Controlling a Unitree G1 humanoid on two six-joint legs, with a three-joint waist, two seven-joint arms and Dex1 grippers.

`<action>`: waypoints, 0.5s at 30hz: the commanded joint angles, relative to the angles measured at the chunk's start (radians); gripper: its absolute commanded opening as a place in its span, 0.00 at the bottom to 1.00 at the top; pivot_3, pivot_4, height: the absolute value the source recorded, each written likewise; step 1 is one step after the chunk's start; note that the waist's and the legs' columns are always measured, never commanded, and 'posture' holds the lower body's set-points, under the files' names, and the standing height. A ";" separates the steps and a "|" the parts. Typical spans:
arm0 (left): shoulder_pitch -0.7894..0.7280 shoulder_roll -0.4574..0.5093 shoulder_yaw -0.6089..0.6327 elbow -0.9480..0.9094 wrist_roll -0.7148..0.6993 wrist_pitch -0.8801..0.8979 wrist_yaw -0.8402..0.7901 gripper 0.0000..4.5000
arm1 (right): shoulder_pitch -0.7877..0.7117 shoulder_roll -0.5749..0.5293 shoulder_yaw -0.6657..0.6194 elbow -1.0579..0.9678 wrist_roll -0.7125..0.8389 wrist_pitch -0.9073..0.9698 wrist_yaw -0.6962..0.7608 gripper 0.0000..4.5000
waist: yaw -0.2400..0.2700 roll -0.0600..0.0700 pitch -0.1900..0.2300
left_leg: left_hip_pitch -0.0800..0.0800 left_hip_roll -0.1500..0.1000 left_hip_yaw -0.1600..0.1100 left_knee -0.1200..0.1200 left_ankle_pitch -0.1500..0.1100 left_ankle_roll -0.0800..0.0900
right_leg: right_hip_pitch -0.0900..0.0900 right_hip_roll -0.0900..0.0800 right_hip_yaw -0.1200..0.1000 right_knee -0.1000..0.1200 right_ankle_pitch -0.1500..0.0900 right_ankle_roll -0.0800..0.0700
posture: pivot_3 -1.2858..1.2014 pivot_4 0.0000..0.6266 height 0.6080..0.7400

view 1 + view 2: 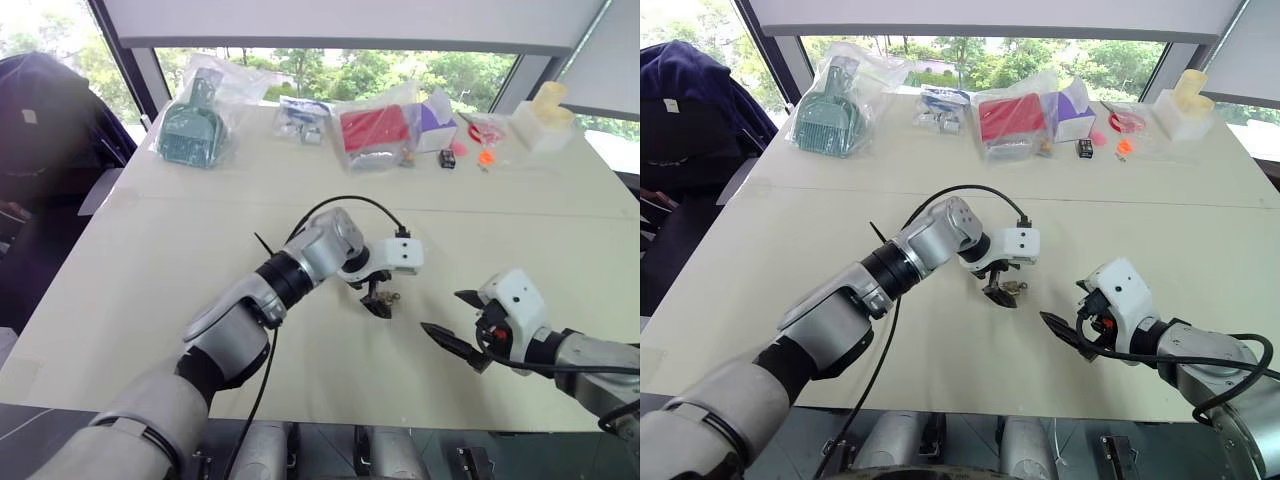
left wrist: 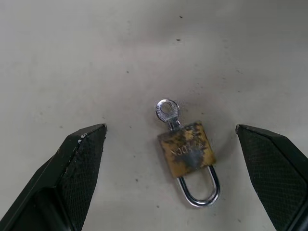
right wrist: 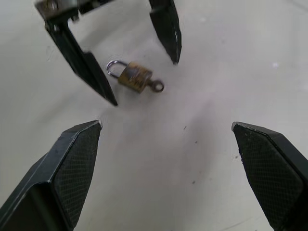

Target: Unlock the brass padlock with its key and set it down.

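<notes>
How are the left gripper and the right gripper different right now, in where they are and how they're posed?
The left gripper hangs over the brass padlock, one finger on either side of it, not touching; the right gripper sits off to the side with nothing between its fingers. The left gripper points steeply down at the table; the right gripper is closer to level, aimed toward the padlock. Both are open and hold nothing.

Padlock: the brass padlock (image 2: 186, 153) lay flat on the table, shackle closed.
Key: the key (image 2: 168, 112) sat in its base.
</notes>
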 commanded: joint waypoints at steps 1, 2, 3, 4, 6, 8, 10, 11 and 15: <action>0.035 0.009 -0.051 0.043 0.066 -0.015 -0.018 0.71 | -0.011 0.009 -0.017 -0.027 0.009 0.002 -0.018 1.00 | -0.002 0.000 0.000 | 0.001 0.000 0.000 0.000 0.000 0.000 | 0.001 -0.001 0.000 -0.001 0.000 0.000 | 0.52 0.24 1.00; 0.040 0.017 -0.057 0.039 0.080 -0.023 -0.022 0.61 | -0.012 0.009 -0.018 -0.026 0.009 0.002 -0.020 1.00 | -0.003 0.000 0.000 | 0.002 0.000 0.000 0.000 -0.001 0.001 | 0.002 -0.002 -0.001 -0.001 0.000 0.000 | 0.52 0.24 1.00; 0.044 0.025 -0.061 0.034 0.092 -0.030 -0.023 0.51 | -0.015 0.008 -0.018 -0.023 0.008 0.001 -0.023 1.00 | -0.004 0.000 0.000 | 0.002 0.000 0.000 0.000 -0.001 0.001 | 0.003 -0.002 -0.001 -0.001 0.000 0.000 | 0.52 0.24 1.00; 0.048 0.036 -0.065 0.021 0.105 -0.036 -0.024 0.40 | -0.018 0.007 -0.017 -0.020 0.008 0.001 -0.025 1.00 | -0.004 0.000 0.000 | 0.003 0.000 0.000 -0.001 -0.001 0.001 | 0.003 -0.003 -0.001 -0.001 0.000 0.000 | 0.52 0.24 1.00; 0.059 0.060 -0.067 -0.015 0.115 -0.032 -0.043 0.17 | -0.026 0.006 -0.015 -0.013 0.007 0.000 -0.025 1.00 | -0.006 0.000 0.000 | 0.003 0.000 0.000 -0.001 -0.001 0.001 | 0.003 -0.003 -0.001 -0.001 0.000 0.000 | 0.52 0.24 1.00; 0.076 0.088 -0.074 -0.058 0.120 -0.026 -0.073 0.16 | -0.034 0.004 -0.010 -0.003 0.005 -0.002 -0.024 1.00 | -0.009 0.001 0.000 | 0.004 0.000 0.000 -0.002 -0.001 0.001 | 0.003 -0.002 -0.001 -0.001 0.000 0.000 | 0.52 0.24 1.00; 0.095 0.106 -0.075 -0.093 0.122 -0.019 -0.087 0.16 | -0.040 0.003 -0.004 0.007 0.001 -0.006 -0.022 1.00 | -0.016 0.001 0.000 | 0.004 0.001 0.000 -0.002 -0.001 0.001 | 0.003 -0.002 -0.001 -0.001 0.000 0.000 | 0.52 0.24 1.00; 0.106 0.112 -0.072 -0.108 0.123 -0.015 -0.086 0.16 | -0.045 0.003 0.001 0.013 -0.002 -0.009 -0.021 1.00 | -0.018 0.001 0.000 | 0.005 0.002 0.000 -0.003 -0.001 0.001 | 0.003 -0.002 -0.001 -0.001 0.000 0.000 | 0.52 0.24 1.00; 0.138 0.138 -0.070 -0.153 0.132 -0.023 -0.080 0.27 | -0.062 0.004 0.022 0.032 -0.012 -0.017 -0.021 1.00 | -0.032 0.001 -0.001 | 0.006 0.002 -0.001 -0.004 -0.001 0.001 | 0.004 -0.001 -0.001 -0.001 0.000 0.000 | 0.52 0.24 1.00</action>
